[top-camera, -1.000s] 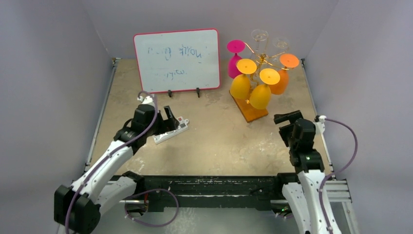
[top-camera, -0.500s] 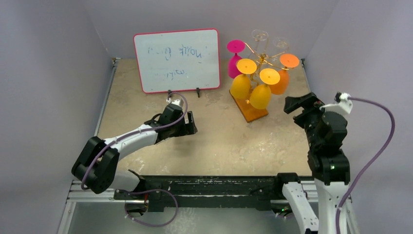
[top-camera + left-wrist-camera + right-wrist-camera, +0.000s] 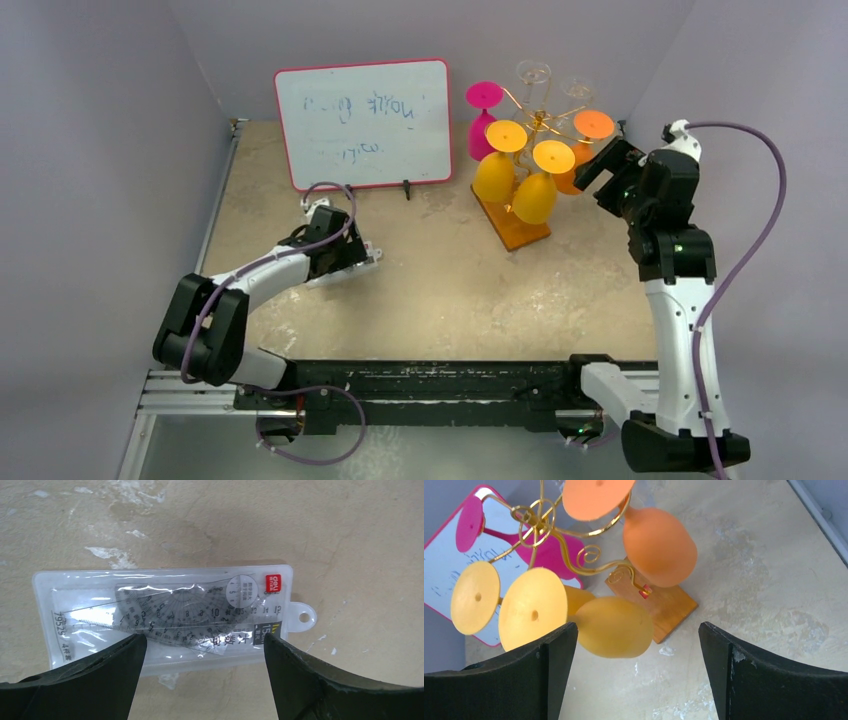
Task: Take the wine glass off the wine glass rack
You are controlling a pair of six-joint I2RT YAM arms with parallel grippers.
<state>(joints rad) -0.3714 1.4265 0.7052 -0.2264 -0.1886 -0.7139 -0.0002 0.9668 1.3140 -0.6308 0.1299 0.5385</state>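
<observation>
The wine glass rack [image 3: 541,122], gold wire on an orange-brown wooden base [image 3: 519,229], stands at the back right. Wine glasses hang upside down from it: a pink one [image 3: 481,122], two yellow ones [image 3: 494,172] [image 3: 536,196], an orange one [image 3: 577,162], and clear ones [image 3: 533,74] behind. My right gripper [image 3: 594,166] hovers open just right of the orange glass, touching nothing. In the right wrist view the orange glass [image 3: 659,545] and a yellow glass [image 3: 616,625] lie ahead of the open gripper [image 3: 636,632]. My left gripper [image 3: 343,256] is open, low over a ruler pack [image 3: 165,610].
A red-framed whiteboard [image 3: 365,122] stands at the back, left of the rack. The clear ruler pack [image 3: 352,272] lies flat on the table at mid-left. The enclosure's right wall is close behind my right arm.
My right arm rose and swung back toward the rack, ending beside the orange glass. My left arm stretched out low, shifted right, then came back left over the ruler pack.
</observation>
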